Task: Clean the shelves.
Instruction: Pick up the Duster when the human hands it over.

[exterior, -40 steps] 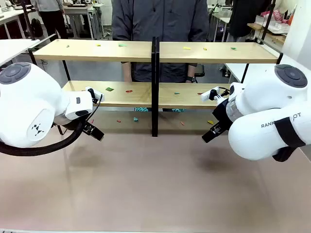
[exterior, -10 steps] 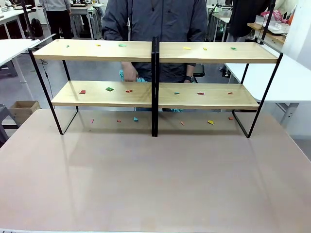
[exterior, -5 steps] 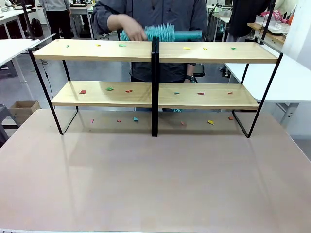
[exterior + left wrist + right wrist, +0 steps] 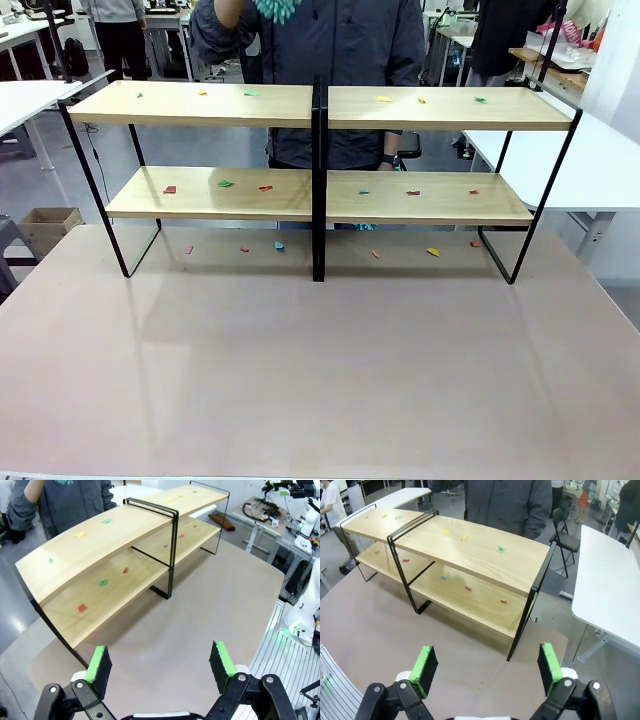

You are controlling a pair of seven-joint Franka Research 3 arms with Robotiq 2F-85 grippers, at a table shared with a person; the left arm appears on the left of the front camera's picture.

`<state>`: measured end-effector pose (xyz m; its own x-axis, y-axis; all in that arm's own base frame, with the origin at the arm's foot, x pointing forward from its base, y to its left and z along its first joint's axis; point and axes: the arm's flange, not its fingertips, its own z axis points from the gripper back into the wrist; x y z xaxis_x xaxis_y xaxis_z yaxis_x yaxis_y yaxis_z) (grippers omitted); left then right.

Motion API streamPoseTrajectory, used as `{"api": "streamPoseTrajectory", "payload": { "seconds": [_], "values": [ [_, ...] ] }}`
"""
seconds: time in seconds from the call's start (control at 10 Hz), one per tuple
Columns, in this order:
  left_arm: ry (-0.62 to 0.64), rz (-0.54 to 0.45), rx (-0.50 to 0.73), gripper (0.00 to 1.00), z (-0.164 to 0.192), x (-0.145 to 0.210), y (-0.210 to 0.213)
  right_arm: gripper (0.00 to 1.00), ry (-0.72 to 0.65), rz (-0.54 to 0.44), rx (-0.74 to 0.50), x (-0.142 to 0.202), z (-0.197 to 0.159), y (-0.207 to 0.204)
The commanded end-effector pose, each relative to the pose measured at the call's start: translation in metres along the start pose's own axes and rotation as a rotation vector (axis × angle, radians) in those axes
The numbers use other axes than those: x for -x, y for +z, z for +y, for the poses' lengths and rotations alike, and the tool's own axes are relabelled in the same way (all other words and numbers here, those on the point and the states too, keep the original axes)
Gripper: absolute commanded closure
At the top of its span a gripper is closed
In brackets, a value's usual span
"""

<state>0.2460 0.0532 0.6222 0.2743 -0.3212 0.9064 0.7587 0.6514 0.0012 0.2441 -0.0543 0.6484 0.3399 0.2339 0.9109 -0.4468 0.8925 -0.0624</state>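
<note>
We find the shelves [image 4: 200,104], strewn with coloured scraps [image 4: 225,184], at the worktop's [image 4: 320,380] far edge; left claw [image 4: 159,660] and right claw [image 4: 484,667] hang apart and empty, presumably giving the person's teal duster [image 4: 272,6] room.

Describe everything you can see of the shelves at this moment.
The shelves are a wide two-tier rack: four long light-wood boards on a thin black metal frame with a central black post. The rack stands upright and level at the far side of the brownish table, its frame feet on the tabletop. Small coloured scraps, red, green, yellow and teal, lie scattered on both tiers and on the table beneath. A person stands close behind it.
</note>
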Motion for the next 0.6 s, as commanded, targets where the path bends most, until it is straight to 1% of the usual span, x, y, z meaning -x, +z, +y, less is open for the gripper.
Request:
{"api": "streamPoseTrajectory", "payload": {
  "seconds": [0.0,0.1,0.2,0.5],
  "values": [
    [0.001,-0.022,0.024,0.00,-0.028,0.054,-0.029,0.00,-0.070,-0.003,0.014,0.020,0.000,-0.010],
    [0.053,0.001,-0.031,0.00,-0.026,0.052,-0.031,0.00,0.000,0.000,0.000,0.000,0.000,0.000],
    [0.005,-0.001,0.003,0.00,0.001,0.001,0.000,0.00,0.000,0.000,0.000,0.000,0.000,0.000],
    [0.005,-0.001,0.003,0.00,0.001,0.001,0.000,0.00,0.000,0.000,0.000,0.000,0.000,0.000]
  ]
}}
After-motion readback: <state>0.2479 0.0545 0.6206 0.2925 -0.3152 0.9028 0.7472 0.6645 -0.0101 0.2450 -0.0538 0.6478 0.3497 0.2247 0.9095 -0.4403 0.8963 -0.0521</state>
